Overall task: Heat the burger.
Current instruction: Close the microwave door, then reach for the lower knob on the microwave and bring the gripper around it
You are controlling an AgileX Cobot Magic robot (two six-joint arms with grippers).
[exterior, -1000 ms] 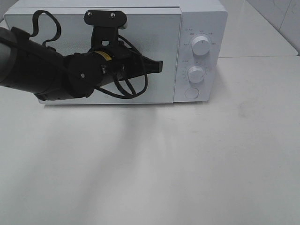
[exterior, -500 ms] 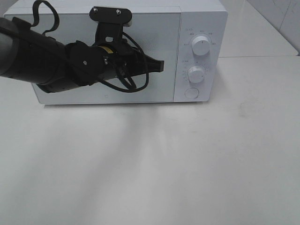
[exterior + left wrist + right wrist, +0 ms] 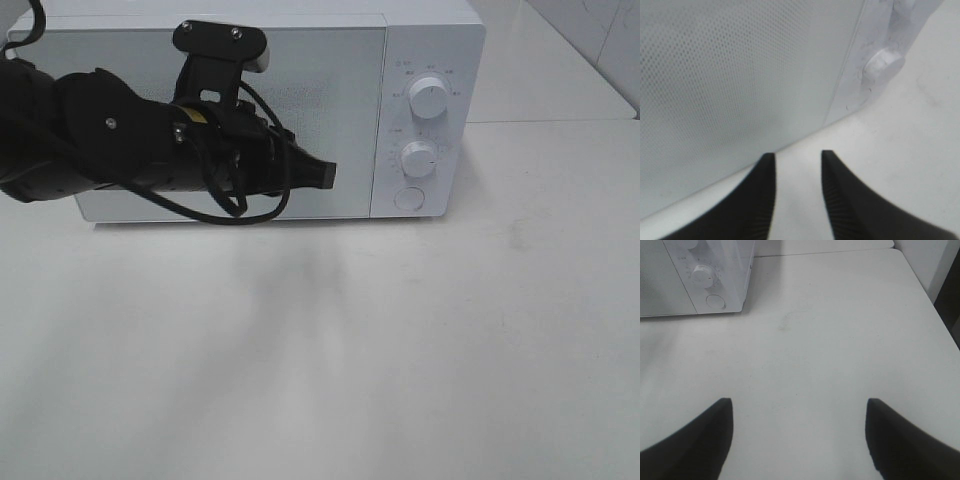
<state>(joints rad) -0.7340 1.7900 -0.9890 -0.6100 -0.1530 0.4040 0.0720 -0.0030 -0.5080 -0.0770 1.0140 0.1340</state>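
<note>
Now, left pincer (image 3: 797, 160): fingers a narrow gap apart, nothing between them, only bare table (image 3: 400, 350) showing through the gap. It hangs in front of the microwave (image 3: 330, 80), tips pointing toward the lower corner of the shut door (image 3: 740, 75) on the side next to the control panel. Whether the tips touch the door cannot be told. The burger appears in no view, so its place relative to either pincer cannot be told.

Just past the door seam: a knob (image 3: 882, 65) on the panel, near the left tips. From the high camera the panel carries an upper knob (image 3: 429, 100), a lower knob (image 3: 418, 159) and a round button (image 3: 408, 199) beneath them.

Right pincer (image 3: 800, 405): fingers spread wide, holding nothing, above open table well apart from the microwave.

Room: white tabletop runs broad and bare in front of the microwave and to the panel side. The table's side edge (image 3: 935, 315) shows beyond the right pincer, with a dark gap past it. The left arm (image 3: 90, 150) lies across the front of the door.
</note>
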